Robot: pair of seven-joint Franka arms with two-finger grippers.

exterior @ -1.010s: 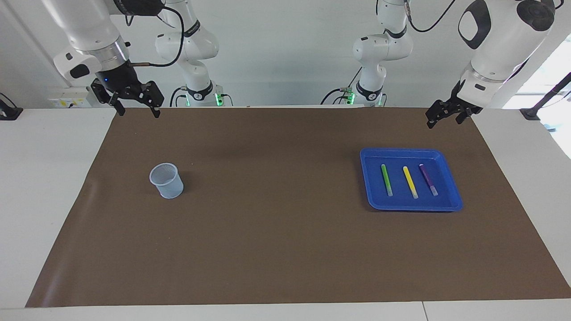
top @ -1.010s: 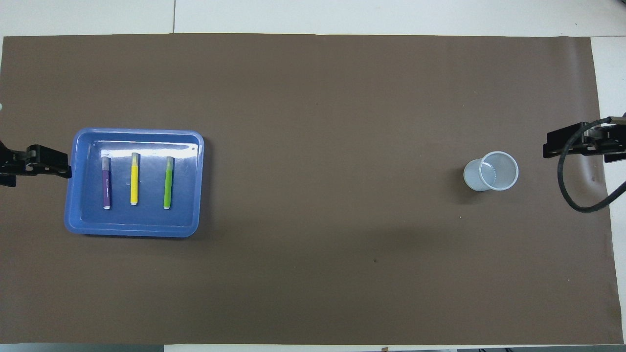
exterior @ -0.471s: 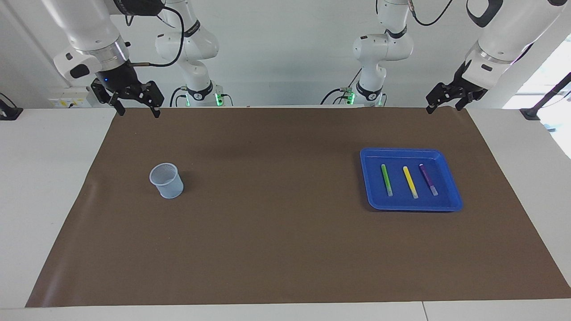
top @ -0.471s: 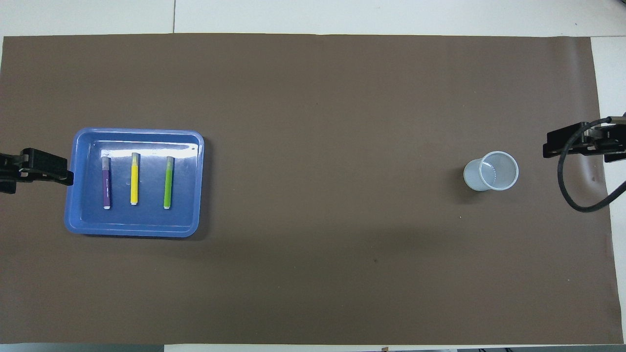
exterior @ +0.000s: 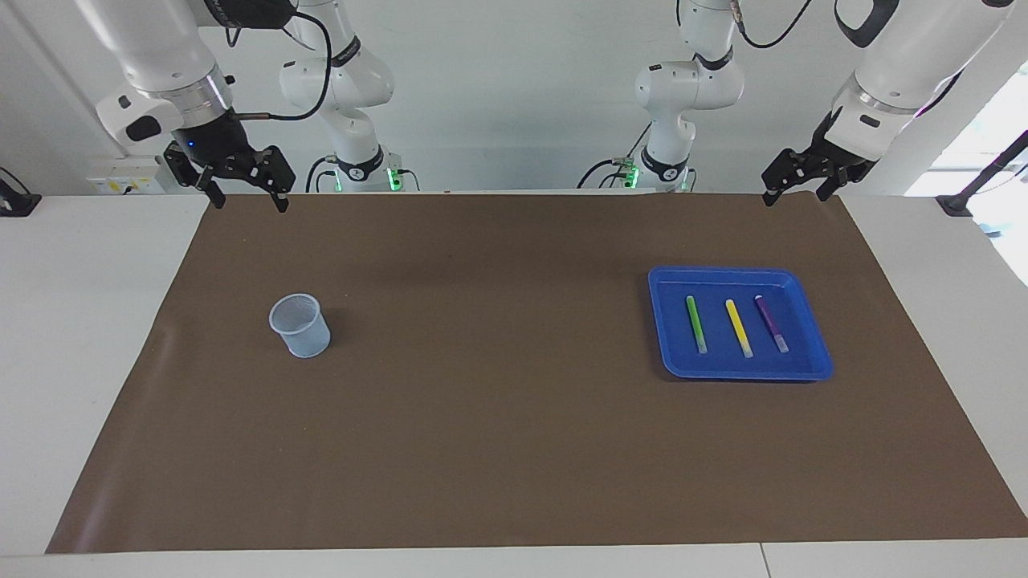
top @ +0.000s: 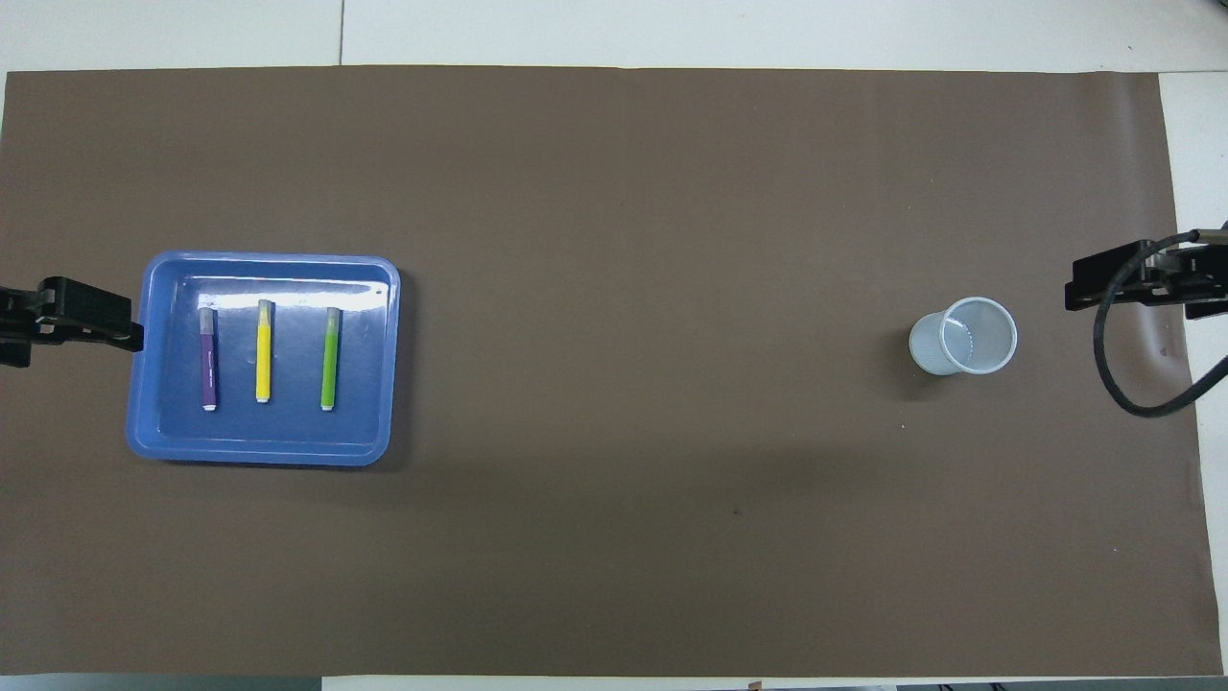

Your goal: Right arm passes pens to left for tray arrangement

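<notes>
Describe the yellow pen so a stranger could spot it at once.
Find the blue tray on the brown mat, toward the left arm's end. Three pens lie side by side in it; the yellow pen is the middle one, between green pen and purple pen.

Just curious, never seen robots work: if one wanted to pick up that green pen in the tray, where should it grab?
Probably mid-barrel, from straight above. The green pen lies flat in the blue tray, with gaps on both sides toward the rim and the yellow pen, so fingers could straddle its width.

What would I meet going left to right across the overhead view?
Left tool → purple pen → yellow pen → green pen, all three in the blue tray → pale cup → right tool.
</notes>
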